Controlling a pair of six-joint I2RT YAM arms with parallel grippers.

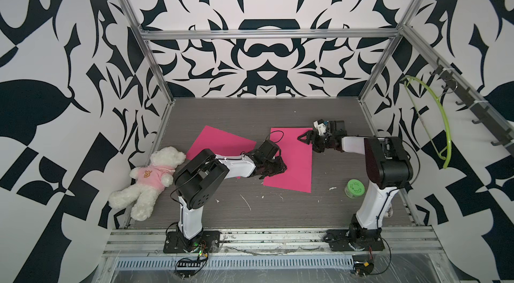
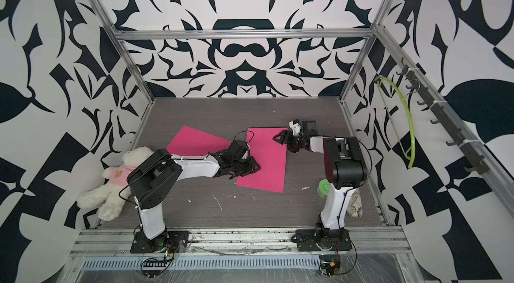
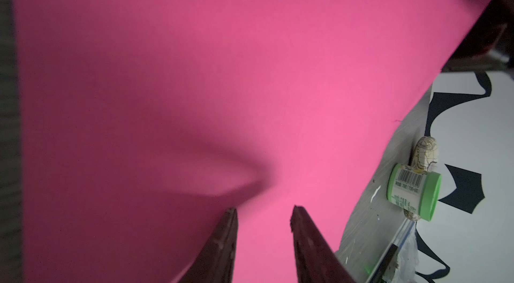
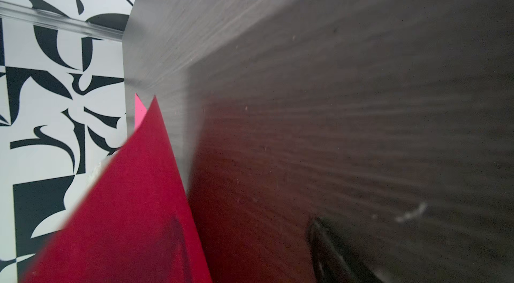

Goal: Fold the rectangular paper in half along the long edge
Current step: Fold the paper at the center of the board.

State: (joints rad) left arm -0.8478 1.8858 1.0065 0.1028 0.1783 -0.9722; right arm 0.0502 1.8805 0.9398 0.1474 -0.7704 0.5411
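Under the left gripper (image 1: 274,169), half-spread and gripping nothing, the pink paper (image 1: 293,162) lies on the table (image 1: 236,117). Its far corner is lifted between the right gripper (image 1: 303,137) jaws, which are wide apart and not pinching. Probably best to clamp that corner fully and carry it across to the opposite long edge, with the left gripper pinning the sheet.

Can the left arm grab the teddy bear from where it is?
Probably yes. The teddy bear lies uncovered beside the base of the left arm, with nothing between them. But the left gripper sits over a pink paper, so it must swing back first.
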